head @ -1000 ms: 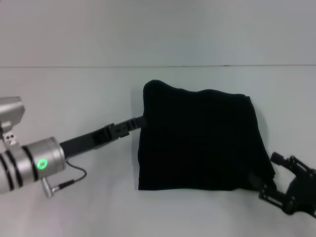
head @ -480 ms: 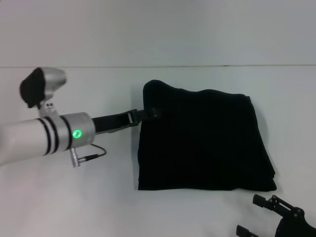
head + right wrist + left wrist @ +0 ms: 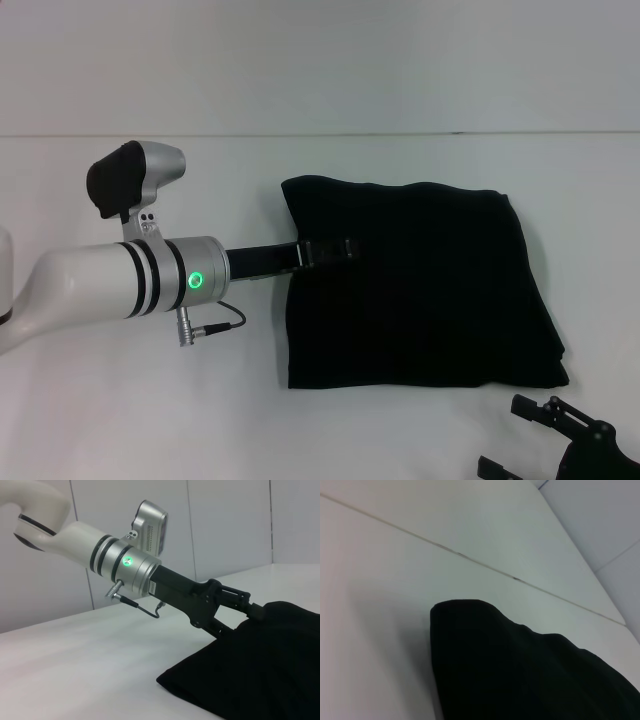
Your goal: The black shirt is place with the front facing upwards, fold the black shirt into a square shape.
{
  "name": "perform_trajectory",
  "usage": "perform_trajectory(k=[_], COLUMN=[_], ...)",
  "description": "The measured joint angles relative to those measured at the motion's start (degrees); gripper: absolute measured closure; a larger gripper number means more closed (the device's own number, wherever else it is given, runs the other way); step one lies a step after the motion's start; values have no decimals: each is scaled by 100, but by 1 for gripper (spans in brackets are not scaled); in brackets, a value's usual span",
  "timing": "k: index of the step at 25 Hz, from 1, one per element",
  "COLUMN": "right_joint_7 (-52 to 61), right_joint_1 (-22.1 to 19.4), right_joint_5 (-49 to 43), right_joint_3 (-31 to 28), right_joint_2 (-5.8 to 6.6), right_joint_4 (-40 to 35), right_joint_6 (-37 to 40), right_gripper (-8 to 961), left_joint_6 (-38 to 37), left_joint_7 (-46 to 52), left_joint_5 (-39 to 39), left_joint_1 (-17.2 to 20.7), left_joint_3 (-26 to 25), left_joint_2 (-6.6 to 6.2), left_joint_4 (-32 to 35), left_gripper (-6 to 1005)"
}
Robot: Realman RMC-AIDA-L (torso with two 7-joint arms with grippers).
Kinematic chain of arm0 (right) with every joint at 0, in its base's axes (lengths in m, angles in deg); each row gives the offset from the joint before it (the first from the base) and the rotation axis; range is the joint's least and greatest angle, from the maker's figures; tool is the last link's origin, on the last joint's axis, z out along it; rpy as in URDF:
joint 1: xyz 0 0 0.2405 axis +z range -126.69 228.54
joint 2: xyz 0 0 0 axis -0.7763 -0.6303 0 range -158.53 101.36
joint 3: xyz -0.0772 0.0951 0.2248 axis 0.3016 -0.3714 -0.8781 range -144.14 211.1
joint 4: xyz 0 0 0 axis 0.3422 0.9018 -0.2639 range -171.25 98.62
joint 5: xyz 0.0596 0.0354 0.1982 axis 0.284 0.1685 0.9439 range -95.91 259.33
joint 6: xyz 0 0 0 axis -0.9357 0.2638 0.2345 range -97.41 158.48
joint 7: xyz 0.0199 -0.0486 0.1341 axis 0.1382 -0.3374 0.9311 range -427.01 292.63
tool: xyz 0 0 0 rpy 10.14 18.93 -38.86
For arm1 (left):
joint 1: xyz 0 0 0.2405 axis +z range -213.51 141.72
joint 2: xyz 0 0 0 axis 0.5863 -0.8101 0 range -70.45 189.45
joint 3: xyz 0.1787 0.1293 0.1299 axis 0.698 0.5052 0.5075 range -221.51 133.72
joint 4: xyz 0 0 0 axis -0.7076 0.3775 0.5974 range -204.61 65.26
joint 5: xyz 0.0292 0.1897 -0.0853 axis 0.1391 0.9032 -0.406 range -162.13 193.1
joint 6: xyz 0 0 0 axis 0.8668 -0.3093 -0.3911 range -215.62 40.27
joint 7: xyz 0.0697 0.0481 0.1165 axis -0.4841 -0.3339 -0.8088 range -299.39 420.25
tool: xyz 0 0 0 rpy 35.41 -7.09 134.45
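The black shirt [image 3: 420, 290] lies folded into a rough square on the white table, plain black side up, no lettering in sight. It also shows in the left wrist view [image 3: 520, 680] and the right wrist view [image 3: 270, 670]. My left gripper [image 3: 335, 250] reaches over the shirt's left edge, near its far corner. In the right wrist view the left gripper [image 3: 245, 621] is open, with one finger on top of the fabric and the other low at the edge. My right gripper [image 3: 503, 437] is open and empty off the shirt's near right corner.
The white table [image 3: 150, 400] stretches to the left of the shirt and in front of it. A thin seam [image 3: 300, 135] runs across the back, with more white table beyond it. My left forearm [image 3: 130, 285] lies over the table's left part.
My left gripper has slid right, from the shirt's left edge onto the fabric. The shirt has shifted slightly right and nearer. My right gripper has pulled back from the shirt's near right corner.
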Motion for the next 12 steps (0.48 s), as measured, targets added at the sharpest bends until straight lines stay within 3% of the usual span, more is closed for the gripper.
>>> perform_trajectory(k=[5,12], right_joint_7=[1,2], right_joint_1=[19,-6], right_joint_5=[-3,20], right_joint_3=[-25,-31], right_joint_2=[0,0], right_joint_4=[0,1], right_joint_6=[0,45], right_gripper=[71,71], left_joint_6=[40,79], left_joint_7=[-69,-79], left_joint_5=[-18,-16], left_joint_1=[29,119], left_joint_3=[-33,-77], left_joint_2=[8,8], left_joint_4=[22,93], left_gripper=[124,380])
